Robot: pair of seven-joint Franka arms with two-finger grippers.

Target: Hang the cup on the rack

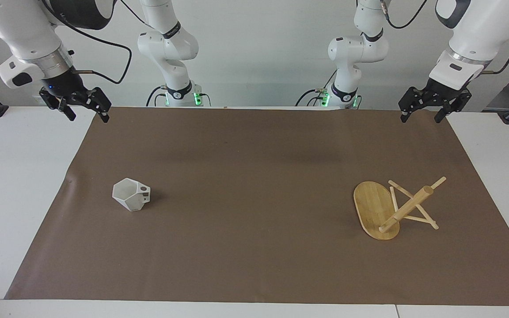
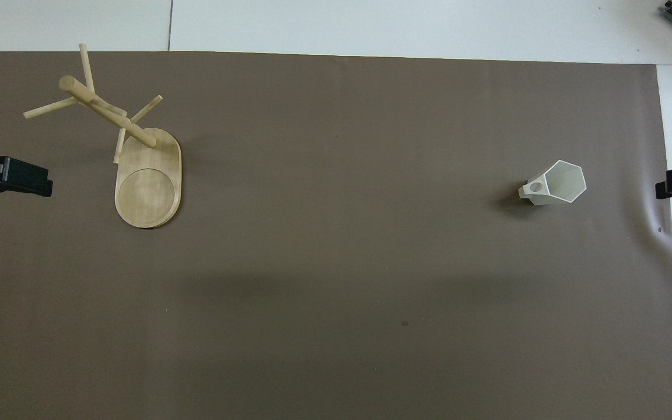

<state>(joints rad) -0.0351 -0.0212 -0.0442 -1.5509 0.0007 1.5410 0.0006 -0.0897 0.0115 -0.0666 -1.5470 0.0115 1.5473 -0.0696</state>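
A white table [image 1: 11,198] fills the room's middle, and a big brown mat [image 1: 254,176] lies flat over most of it. One edge of the mat has a small wrinkle at the right arm's end. A plain pale wall [image 1: 259,53] stands by the robots. Black cables [image 1: 117,57] hang from the arms.

The cup [image 1: 131,194] stands upright on the mat, toward the right arm's end of the table. It is white, with flat sides and a six-sided open top. Its blocky handle has a round hole and points toward the middle of the table.

The rack [image 1: 376,211] stands on the mat toward the left arm's end, well apart from the cup. Its oval wooden base lies flat. A thick post goes up from it, and thin sticks cross near the top. Nothing hangs on the sticks. The mat between the cup and the rack is bare.

The right end effector [image 1: 84,111] hangs in the air over the mat's side edge, in line with the cup. Its two fingers are apart and hold nothing. The left end effector [image 1: 421,115] hangs by the opposite side edge, in line with the rack. Its fingers are apart too, with nothing in them. Both arms wait.
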